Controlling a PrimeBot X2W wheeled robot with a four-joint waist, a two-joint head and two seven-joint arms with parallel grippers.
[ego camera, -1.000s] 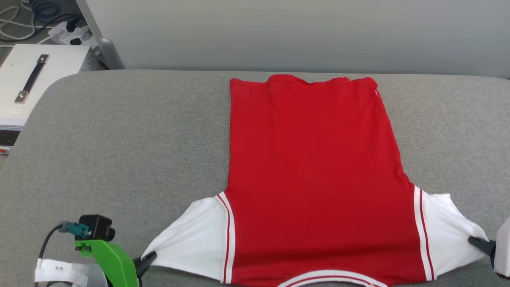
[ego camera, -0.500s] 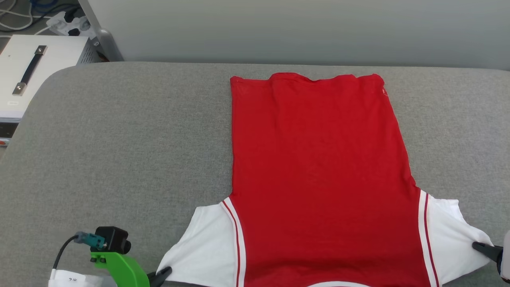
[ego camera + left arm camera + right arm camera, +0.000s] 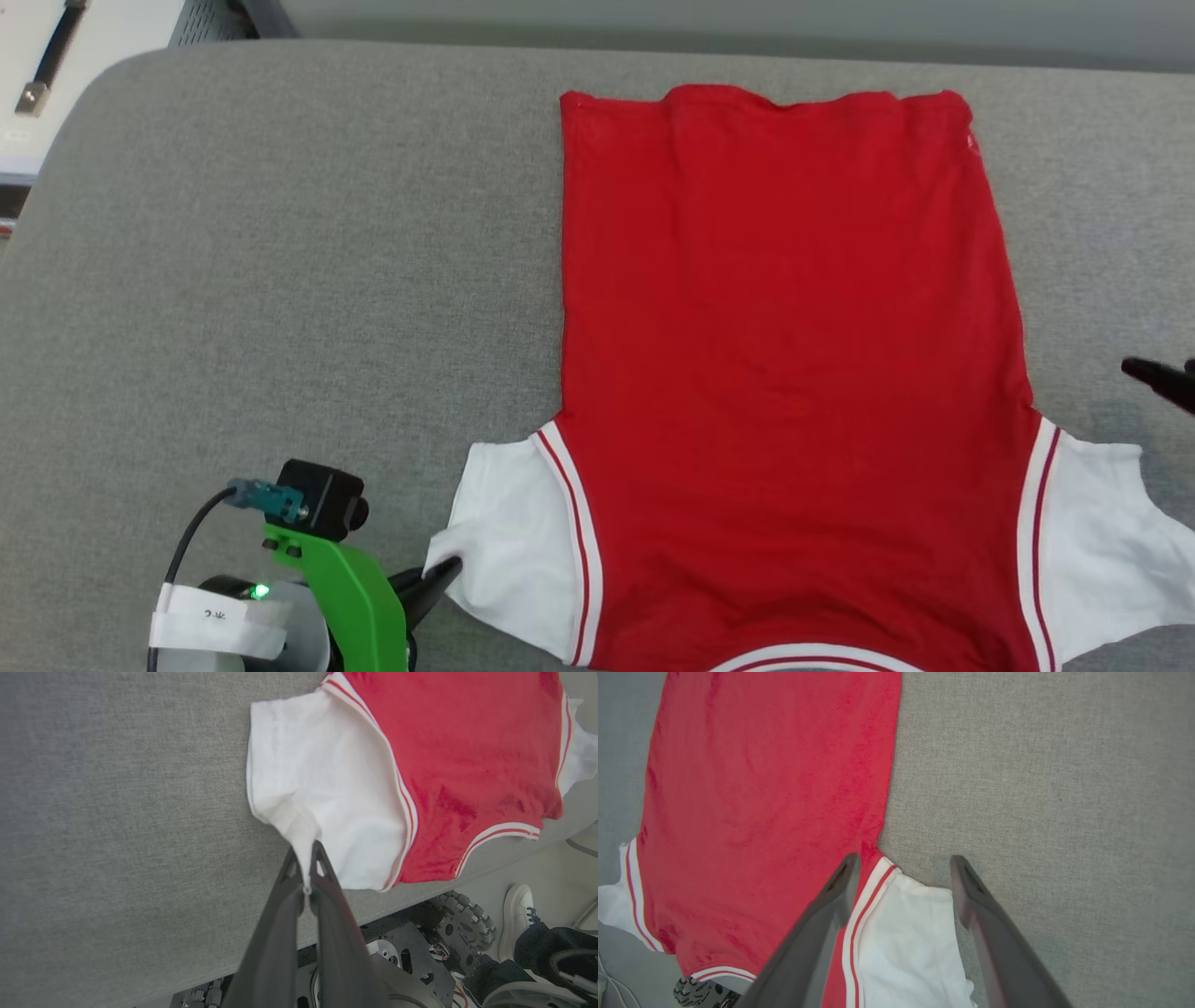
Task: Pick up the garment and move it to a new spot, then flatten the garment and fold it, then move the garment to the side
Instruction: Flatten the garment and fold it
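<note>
The shirt (image 3: 794, 373) lies flat, plain red side up, on the grey padded table (image 3: 280, 280). Its hem points to the far edge and its collar trim lies right at the near edge. To the left of the shirt there is a wide bare stretch of table. On the right, only a narrower strip is free.

The left gripper (image 3: 306, 851) is closed, and its 2 fingers pinch the corner of the white left sleeve (image 3: 509, 551). The right gripper (image 3: 901, 858) stands wide open and holds nothing, hovering over the seam of the right sleeve (image 3: 1102, 541).

Compared with 1 second ago, the right gripper has let go of its sleeve, which now lies loose and is no longer pulled to a point. The head camera has also tilted down.

A white box (image 3: 47, 65) with a black handle stands beyond the far left corner. Below the near edge, the left wrist view shows the robot's wheeled base (image 3: 453, 924) and, beside it, a person's white shoe (image 3: 514, 914).
</note>
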